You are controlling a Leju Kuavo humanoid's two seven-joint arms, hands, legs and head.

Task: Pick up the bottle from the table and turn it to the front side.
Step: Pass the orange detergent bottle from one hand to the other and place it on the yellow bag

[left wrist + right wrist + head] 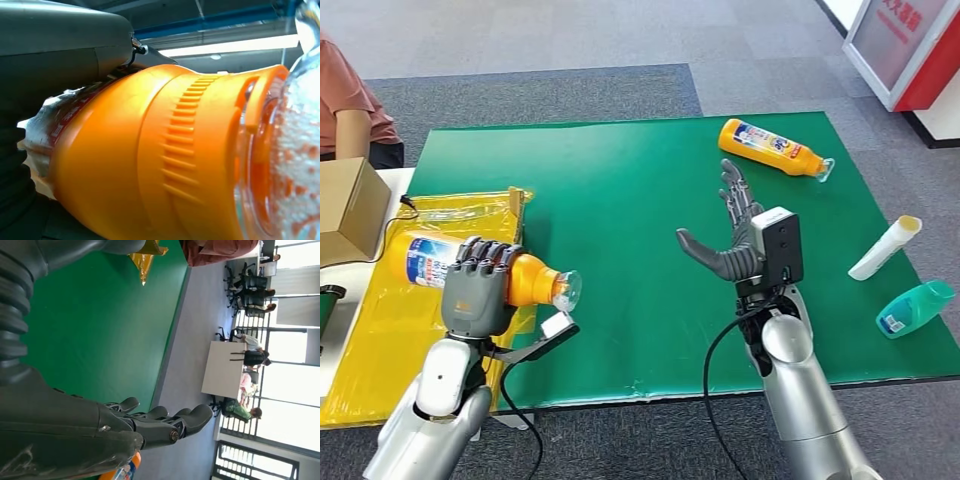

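Head view: my left hand [475, 288] grips the orange bottle [482, 268] around its middle, fingers wrapped over the top. The bottle lies roughly level, lifted just off the yellow bag [388, 330] at the left edge of the green mat [622, 220], its clear cap [567, 288] pointing in over the mat. A blue-and-white label shows beyond the fingers, toward the bottle's base. My right hand [735, 235] hovers over the mat's middle, fingers spread wide, holding nothing. A second orange bottle [773, 148] lies at the mat's far side; a white tube [884, 248] and a teal bottle [916, 306] lie at its right edge. A cardboard box [346, 208] and a person's arm sit beyond the bag.

I judge the step in hand to be the roll to face front. I'd turn at the wrist slowly, keep the grip firm on the body rather than the tapered shoulder, and stay above the bag so the cap clears it.

Left wrist view: bottle [143, 160] up close. Glossy, smooth orange plastic, a ribbed band across the shoulder, a transparent dimpled cap [298, 150], and a crinkled film label by the hand [56, 50]. Slick surface, so slip is possible during rotation.

Right wrist view: my right hand [113, 432] with dark fingers extended and apart over the matte green mat [98, 335], grey carpet beyond.
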